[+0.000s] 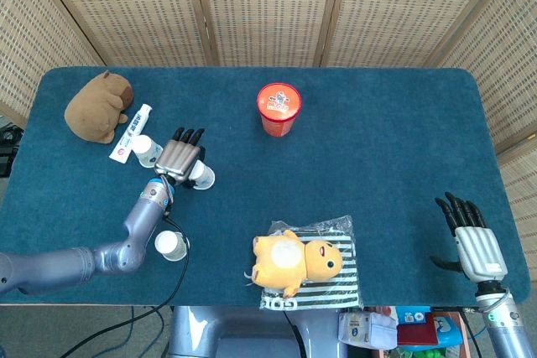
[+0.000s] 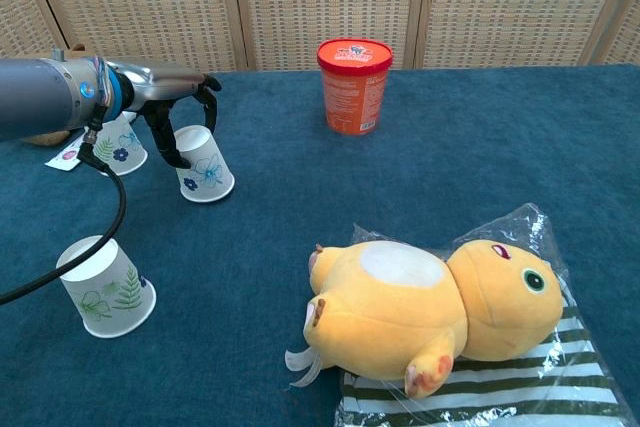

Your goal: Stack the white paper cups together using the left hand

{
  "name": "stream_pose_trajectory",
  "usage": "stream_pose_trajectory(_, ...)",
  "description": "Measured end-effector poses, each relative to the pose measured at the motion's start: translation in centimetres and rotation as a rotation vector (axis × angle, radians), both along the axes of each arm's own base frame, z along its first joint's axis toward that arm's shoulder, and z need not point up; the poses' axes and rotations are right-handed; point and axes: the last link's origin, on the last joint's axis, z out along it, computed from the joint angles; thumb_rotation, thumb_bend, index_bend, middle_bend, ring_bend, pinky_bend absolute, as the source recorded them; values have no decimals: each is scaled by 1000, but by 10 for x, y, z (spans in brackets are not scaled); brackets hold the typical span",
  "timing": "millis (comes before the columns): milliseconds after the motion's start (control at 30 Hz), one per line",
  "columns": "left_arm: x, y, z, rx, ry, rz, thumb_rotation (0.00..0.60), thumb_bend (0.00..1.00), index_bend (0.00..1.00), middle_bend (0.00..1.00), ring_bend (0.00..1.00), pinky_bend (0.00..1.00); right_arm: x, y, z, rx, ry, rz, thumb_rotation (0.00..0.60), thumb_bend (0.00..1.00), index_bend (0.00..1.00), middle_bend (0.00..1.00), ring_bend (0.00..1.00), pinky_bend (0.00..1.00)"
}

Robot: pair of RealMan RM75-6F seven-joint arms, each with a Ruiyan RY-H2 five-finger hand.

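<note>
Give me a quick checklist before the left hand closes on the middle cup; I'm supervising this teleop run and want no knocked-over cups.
1. Left hand at the middle cup: ok, fingers curl over its upturned base, thumb beside its wall.
2. Firm grip: cannot tell, contact is not clear in either view.
3. Cup upright: not ok, it seems to lean slightly in the chest view.
4. Far cup as stacking target: ok, standing upside down just behind the hand.
5. Near cup: ok, standing apart from the hand.
6. Right hand: ok, open at the table's right edge, away from the cups.
</note>
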Motion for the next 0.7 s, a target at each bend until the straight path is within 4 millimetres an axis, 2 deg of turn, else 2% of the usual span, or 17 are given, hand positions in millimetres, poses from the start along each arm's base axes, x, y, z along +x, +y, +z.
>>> stream_pose_trajectory(233,12,-15,24,-10,-38,-49,600,242,436,0,0,0,2,0,-1,-7,14,8,600,0,0,0,0,0)
stream_pose_trajectory(500,30,-64,68,-61,-72,-152,600,242,437,0,0,0,7,3,-2,-9,26,24,600,0,0,0,0,0)
stream_pose_trajectory(700,21,-99,104,-53,-47,-221,600,242,437,0,0,0,11,5,-3,-12,33,36,600,0,0,0,0,0)
